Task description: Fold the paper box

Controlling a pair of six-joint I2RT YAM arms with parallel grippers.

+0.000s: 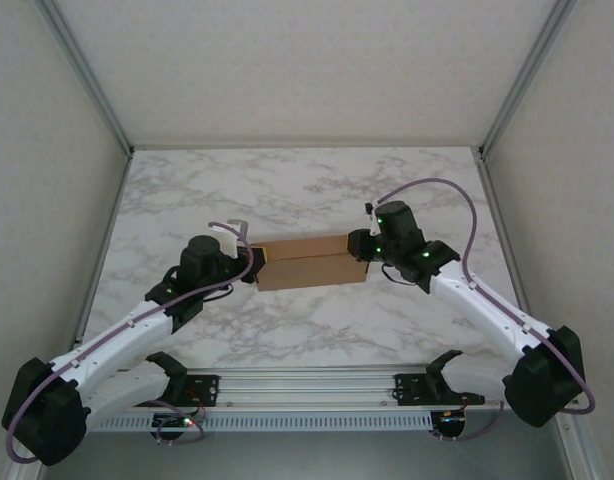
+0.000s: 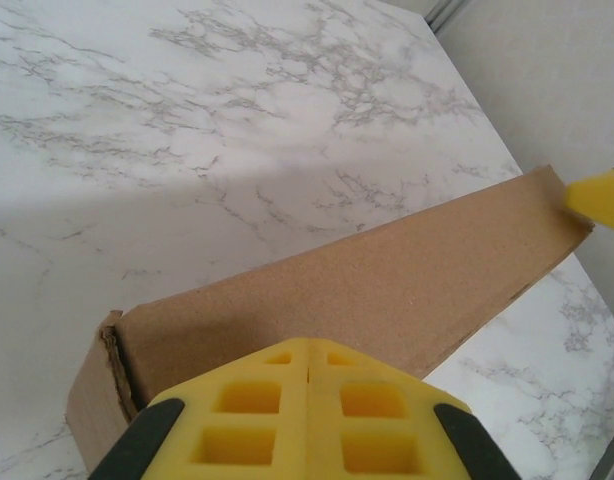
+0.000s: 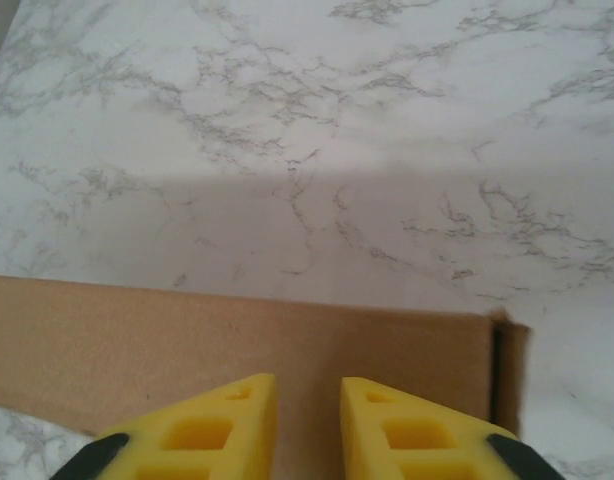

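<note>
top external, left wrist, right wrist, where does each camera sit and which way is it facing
top external: above and behind the robot, looking down on the table; left arm and right arm reach the paper box.
left wrist: on the left arm, looking along the box; left jaws shut at the bottom.
right wrist: on the right arm, looking across the box onto the table; right jaws slightly apart.
shared: all three see the box, the wrists from opposite ends.
</note>
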